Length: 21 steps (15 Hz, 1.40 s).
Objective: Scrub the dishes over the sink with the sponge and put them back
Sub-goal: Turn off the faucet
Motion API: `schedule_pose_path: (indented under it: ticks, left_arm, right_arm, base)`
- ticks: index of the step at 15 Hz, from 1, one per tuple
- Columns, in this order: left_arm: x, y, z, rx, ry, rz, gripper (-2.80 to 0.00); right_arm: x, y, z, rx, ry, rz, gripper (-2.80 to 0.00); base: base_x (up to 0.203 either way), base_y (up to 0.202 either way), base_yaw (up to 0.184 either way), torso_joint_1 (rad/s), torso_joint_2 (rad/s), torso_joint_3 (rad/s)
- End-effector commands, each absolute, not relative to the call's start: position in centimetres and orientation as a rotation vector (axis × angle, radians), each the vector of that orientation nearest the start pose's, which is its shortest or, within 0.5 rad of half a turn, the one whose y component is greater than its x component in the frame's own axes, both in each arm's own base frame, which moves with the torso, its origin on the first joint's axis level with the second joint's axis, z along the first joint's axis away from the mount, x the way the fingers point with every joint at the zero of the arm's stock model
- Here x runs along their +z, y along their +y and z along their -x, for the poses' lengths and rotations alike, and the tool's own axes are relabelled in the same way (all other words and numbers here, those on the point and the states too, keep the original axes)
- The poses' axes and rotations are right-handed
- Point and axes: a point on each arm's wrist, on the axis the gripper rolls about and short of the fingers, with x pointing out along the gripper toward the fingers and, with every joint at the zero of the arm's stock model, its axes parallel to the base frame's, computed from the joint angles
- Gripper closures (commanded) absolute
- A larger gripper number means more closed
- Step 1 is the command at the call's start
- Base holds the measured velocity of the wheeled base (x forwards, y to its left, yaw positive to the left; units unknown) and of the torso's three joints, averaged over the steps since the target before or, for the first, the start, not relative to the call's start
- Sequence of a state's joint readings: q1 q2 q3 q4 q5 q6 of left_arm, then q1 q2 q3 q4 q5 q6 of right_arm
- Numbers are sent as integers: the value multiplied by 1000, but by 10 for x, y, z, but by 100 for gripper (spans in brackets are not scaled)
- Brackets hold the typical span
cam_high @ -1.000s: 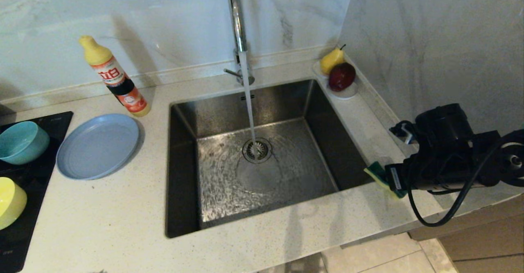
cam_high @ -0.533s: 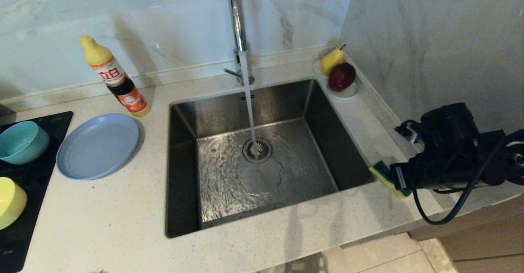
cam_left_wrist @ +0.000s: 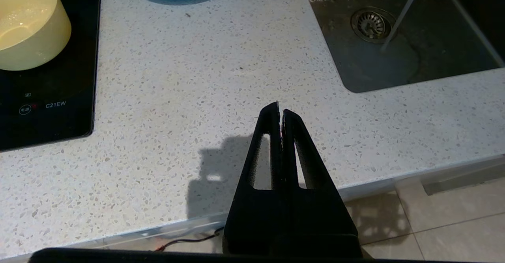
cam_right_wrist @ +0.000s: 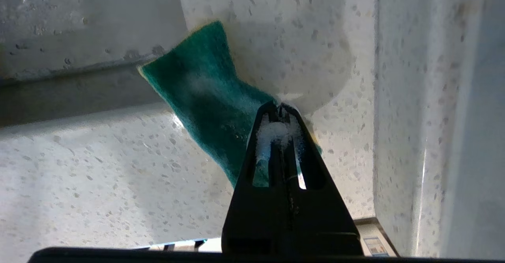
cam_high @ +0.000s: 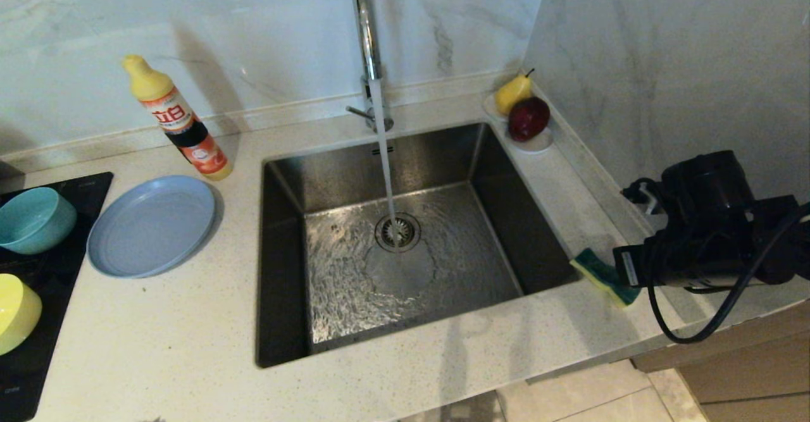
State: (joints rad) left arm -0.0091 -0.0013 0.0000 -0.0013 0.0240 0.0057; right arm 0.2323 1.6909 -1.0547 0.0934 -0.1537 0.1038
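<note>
The sponge (cam_high: 600, 272), dark green side up with a yellow edge, lies on the counter at the sink's right rim. My right gripper (cam_right_wrist: 279, 106) is shut just above it, foam on its fingers, tips meeting with nothing between them. The steel sink (cam_high: 493, 175) has water running from the tap (cam_high: 367, 30) onto its drain. A grey-blue plate (cam_high: 152, 224) sits left of the sink. The teal bowl (cam_high: 31, 219) and yellow bowl (cam_high: 16, 311) rest on the black hob. My left gripper (cam_left_wrist: 279, 107) is shut and idle over the counter's front edge.
A detergent bottle (cam_high: 180, 121) stands behind the plate. A white saucer (cam_high: 535, 142) with a pear and a red apple sits in the back right corner. The marble wall (cam_high: 664, 61) rises close beside my right arm. The black hob (cam_left_wrist: 51, 93) covers the counter's left end.
My right gripper has drawn back to the right, still shut, uncovering more of the sponge. The sponge has barely shifted. The left arm has not moved.
</note>
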Motion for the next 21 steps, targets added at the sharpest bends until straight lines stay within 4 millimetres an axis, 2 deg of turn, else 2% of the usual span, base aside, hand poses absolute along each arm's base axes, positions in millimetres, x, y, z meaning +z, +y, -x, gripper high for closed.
schedule_pose_path:
  ticks: [1, 8, 15, 21]
  left_arm:
    - [75, 1, 23, 15, -3, -6, 0]
    - [75, 1, 23, 15, -3, -6, 0]
    - [75, 1, 23, 15, -3, -6, 0]
    - [75, 1, 23, 15, -3, -6, 0]
  right_arm:
    - [185, 64, -289, 16, 722, 47, 0]
    - [203, 74, -276, 80, 667, 32, 0]
    - [194, 86, -271, 155, 720, 39, 0]
    - [176, 94, -282, 156, 783, 29, 0]
  base:
    - [0, 0, 0, 0, 0, 0]
    - [0, 0, 0, 0, 0, 0]
    - [0, 0, 0, 0, 0, 0]
    - [0, 0, 0, 0, 0, 0]
